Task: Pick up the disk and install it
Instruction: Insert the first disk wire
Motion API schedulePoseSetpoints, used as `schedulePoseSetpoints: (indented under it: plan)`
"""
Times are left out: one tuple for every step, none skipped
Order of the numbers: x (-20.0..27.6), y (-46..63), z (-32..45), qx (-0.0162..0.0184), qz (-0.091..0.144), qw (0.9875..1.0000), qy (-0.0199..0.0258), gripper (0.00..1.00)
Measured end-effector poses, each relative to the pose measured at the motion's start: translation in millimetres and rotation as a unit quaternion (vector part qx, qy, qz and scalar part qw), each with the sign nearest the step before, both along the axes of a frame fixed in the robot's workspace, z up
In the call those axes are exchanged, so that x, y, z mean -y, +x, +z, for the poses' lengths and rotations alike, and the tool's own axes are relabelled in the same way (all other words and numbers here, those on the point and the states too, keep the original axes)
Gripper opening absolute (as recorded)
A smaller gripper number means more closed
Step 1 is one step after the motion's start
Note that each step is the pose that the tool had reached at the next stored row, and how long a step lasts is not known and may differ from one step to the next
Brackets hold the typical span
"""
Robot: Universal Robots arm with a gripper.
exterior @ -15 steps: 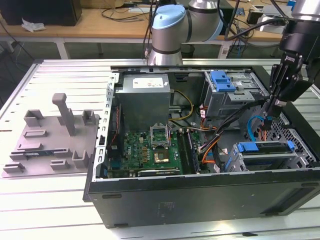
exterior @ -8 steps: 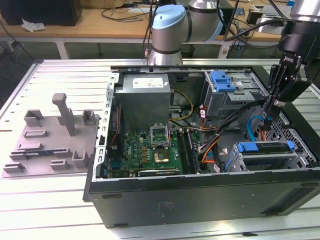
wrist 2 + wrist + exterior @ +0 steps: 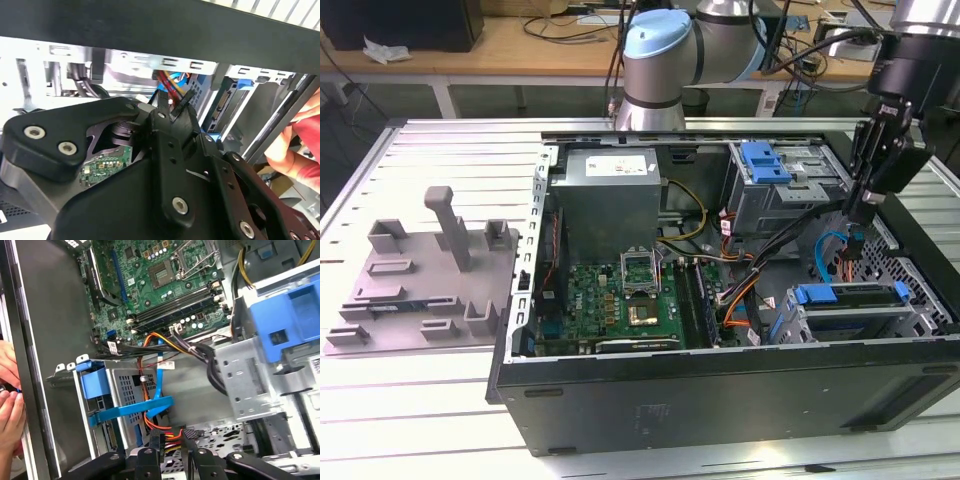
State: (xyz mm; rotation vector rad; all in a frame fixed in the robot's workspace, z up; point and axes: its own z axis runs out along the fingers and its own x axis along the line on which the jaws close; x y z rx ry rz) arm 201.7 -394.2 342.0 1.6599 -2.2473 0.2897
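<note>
The 2 fingers [image 3: 150,462] stand slightly apart w/ a narrow gap and pinch nothing. Red, orange & yellow wires [image 3: 167,431] show through that gap in the first wrist view. The gripper [image 3: 857,220] hangs tip-down inside the open computer case [image 3: 720,390], toward the exterior view's right.

The disk [image 3: 850,297] is near it but not touched. It sits slotted in the lower drive cage [image 3: 790,325] by the case's near wall, blue frame edge up. A flat blue cable [image 3: 159,385] runs down from the board and crosses the side of that cage, w/ the wire bundle passing behind it.

A 2nd drive cage [image 3: 770,205] lies farther back in the exterior view, topped by a bright blue bracket [image 3: 765,162].

The green motherboard [image 3: 620,300] fills the near left part of the case in the exterior view, w/ the grey power supply box [image 3: 610,190] behind it.

In the first wrist view a person's hand [image 3: 9,405] rests just outside the case wall.

The case lies on its side on a slatted metal table [image 3: 440,160]. A grey plastic holder [image 3: 420,285] w/ upright posts sits on the table at the exterior view's left, just beside the case.
</note>
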Motion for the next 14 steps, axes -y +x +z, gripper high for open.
schedulePoseSetpoints:
  plan:
    - [-2.9, 0.0, 0.2, 0.0000, 0.000, 1.0000, -0.0034, 0.31]
    - [-4.9, 0.0, 0.6, 0.0000, 0.000, 1.0000, -0.0067, 0.31]
    - [-5.0, 0.0, 1.1, 0.0000, 0.000, 1.0000, -0.0084, 0.31]
    - [-5.0, -0.1, 2.0, 0.0000, 0.000, 1.0000, -0.0092, 0.31]
    - [-5.0, -0.1, 2.8, 0.0000, 0.000, 1.0000, -0.0095, 0.31]
    - [-5.0, -0.1, 4.0, 0.0000, 0.000, 1.0000, -0.0096, 0.31]
    - [-4.4, -0.1, 6.7, 0.0000, 0.000, 1.0000, -0.0095, 0.31]
    - [-3.9, -0.2, 8.2, 0.0000, 0.000, 1.0000, -0.0097, 0.31]
    - [-2.1, -0.3, 9.1, 0.0000, 0.000, 1.0000, -0.0097, 0.31]
    - [1.3, -0.3, 9.2, 0.0000, 0.000, 1.0000, -0.0096, 0.31]
    - [6.8, -0.5, 9.3, 0.0000, 0.000, 1.0000, -0.0097, 0.31]
    - [11.2, -0.5, 9.3, 0.0000, 0.000, 1.0000, -0.0097, 0.31]
    - [14.9, -0.6, 9.2, 0.0000, 0.000, 1.0000, -0.0097, 0.31]
    - [19.4, -0.6, 9.2, 0.0000, 0.000, 1.0000, -0.0096, 0.31]
